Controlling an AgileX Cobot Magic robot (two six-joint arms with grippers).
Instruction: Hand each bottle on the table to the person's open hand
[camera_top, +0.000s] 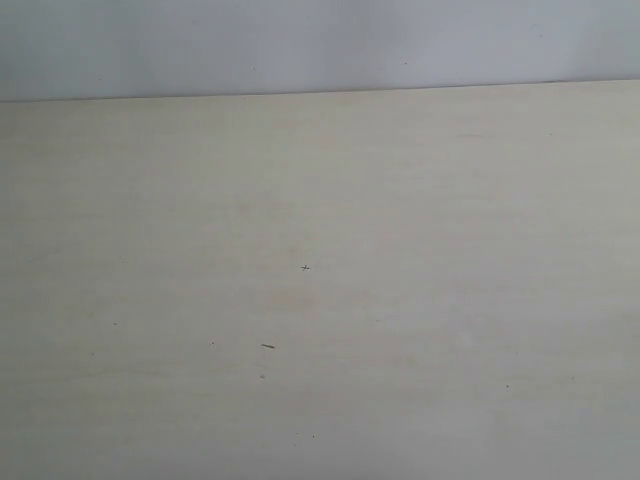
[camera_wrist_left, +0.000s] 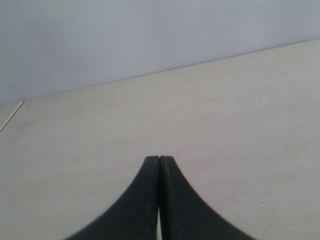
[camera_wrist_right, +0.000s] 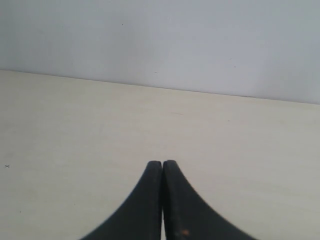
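Note:
Only the pale beige table (camera_top: 400, 250) fills the exterior view; no bottle, hand or arm shows in it. The bottles and the person's open hand are out of view in every frame. My left gripper (camera_wrist_left: 159, 159) is shut, its two black fingers pressed together with nothing between them, above bare tabletop (camera_wrist_left: 240, 125). My right gripper (camera_wrist_right: 162, 163) is likewise shut on nothing, its fingertips touching over bare table (camera_wrist_right: 75, 130).
The table's far edge (camera_top: 320, 91) meets a plain pale wall (camera_top: 300, 40). Small dark specks (camera_top: 267, 346) mark the tabletop near the middle. A thin seam or edge (camera_wrist_left: 11, 116) shows at one side of the left wrist view.

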